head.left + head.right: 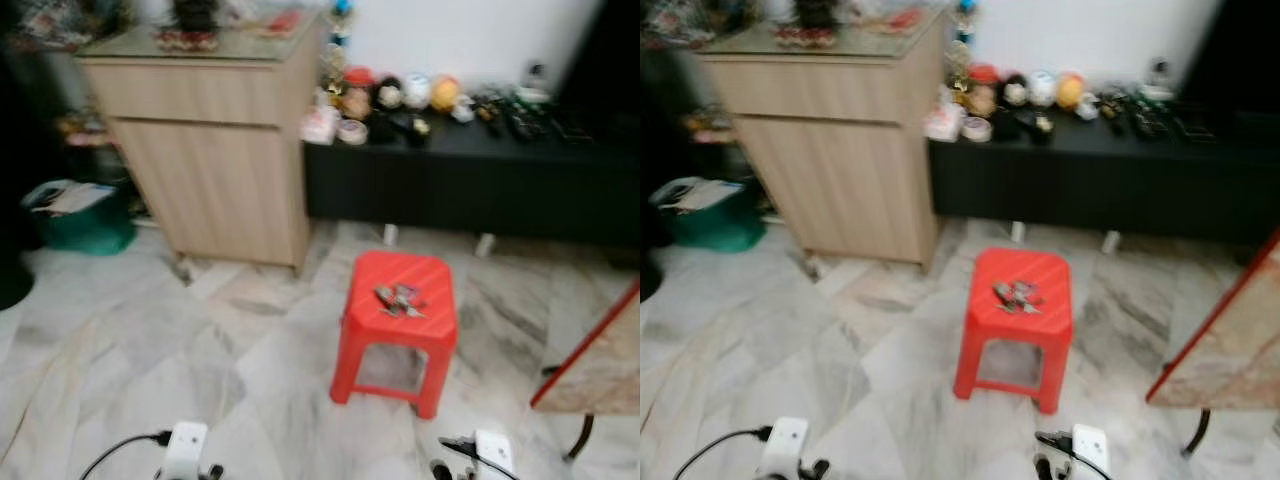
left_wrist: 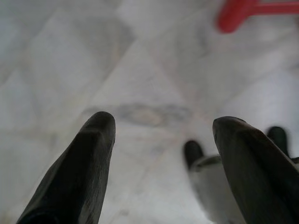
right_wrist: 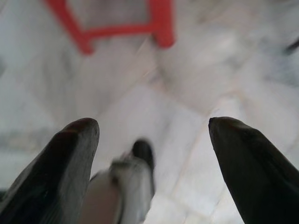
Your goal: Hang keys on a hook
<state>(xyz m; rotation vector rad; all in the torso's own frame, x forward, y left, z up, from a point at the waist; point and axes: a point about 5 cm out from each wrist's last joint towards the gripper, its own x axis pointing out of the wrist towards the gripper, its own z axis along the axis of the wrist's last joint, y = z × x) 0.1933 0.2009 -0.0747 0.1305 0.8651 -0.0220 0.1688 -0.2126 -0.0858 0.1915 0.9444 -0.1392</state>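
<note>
A bunch of keys (image 1: 400,299) lies on the seat of a small red plastic stool (image 1: 398,330) on the marble floor ahead of me. Both arms hang low at the bottom of the eye views, well short of the stool. My left gripper (image 2: 161,126) is open over bare floor, with a red stool foot (image 2: 231,16) far beyond its fingers. My right gripper (image 3: 152,123) is open too, empty, pointing down at the floor near the red stool legs (image 3: 161,23). I can make out no hook in these blurred views.
A wooden cabinet (image 1: 215,150) stands at the back left, a low black bench (image 1: 470,175) crowded with small items runs along the wall behind the stool. A green bin (image 1: 80,215) sits far left. A red-edged table corner (image 1: 600,360) juts in at right.
</note>
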